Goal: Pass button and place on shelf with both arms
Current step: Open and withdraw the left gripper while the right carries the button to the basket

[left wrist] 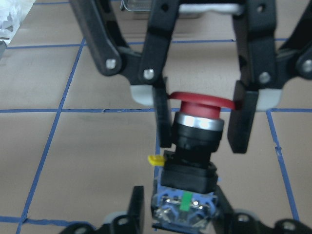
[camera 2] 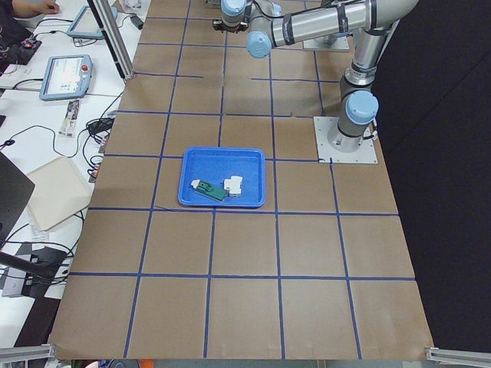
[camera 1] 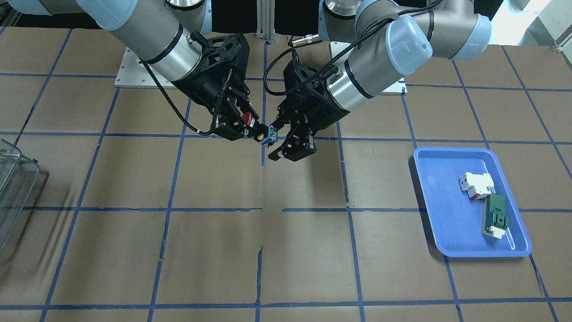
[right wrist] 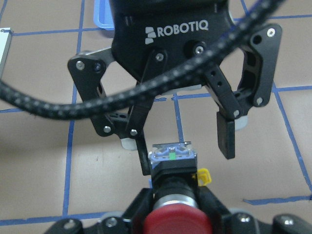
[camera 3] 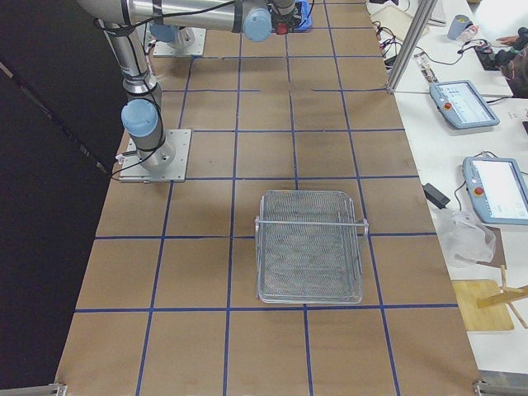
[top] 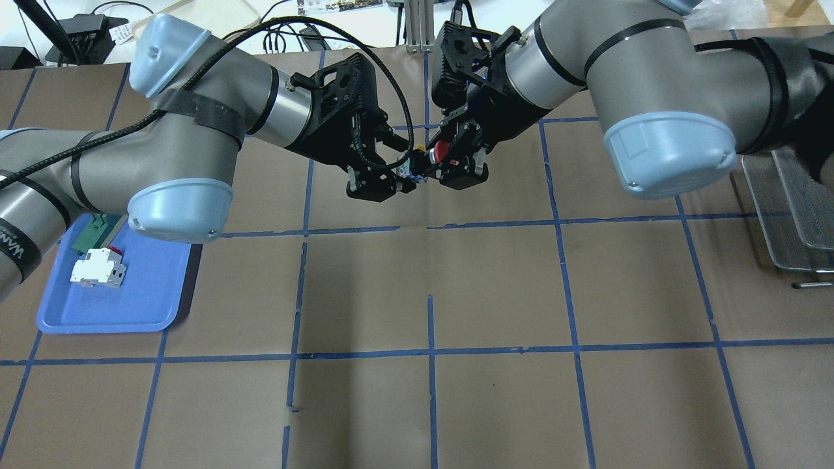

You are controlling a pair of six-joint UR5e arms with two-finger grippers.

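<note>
The button (camera 1: pixel 258 131) hangs in mid-air above the table's middle, red cap toward my right arm and blue-and-yellow rear block toward my left. My right gripper (camera 1: pixel 246 125) is shut on the button at its cap and black body, as seen in the overhead view (top: pixel 435 154) and the left wrist view (left wrist: pixel 197 131). My left gripper (camera 1: pixel 275 141) is open, with its fingers on either side of the rear block (right wrist: pixel 173 155). One finger (right wrist: pixel 142 161) is next to the block and the other (right wrist: pixel 226 139) stands apart from it.
A blue tray (camera 1: pixel 429 156) on my left side holds a white-and-red block (camera 1: pixel 476 184) and a green-and-white flat part (camera 1: pixel 495 217). A wire mesh basket (camera 3: pixel 309 247) sits on my right side of the table (top: pixel 788 215).
</note>
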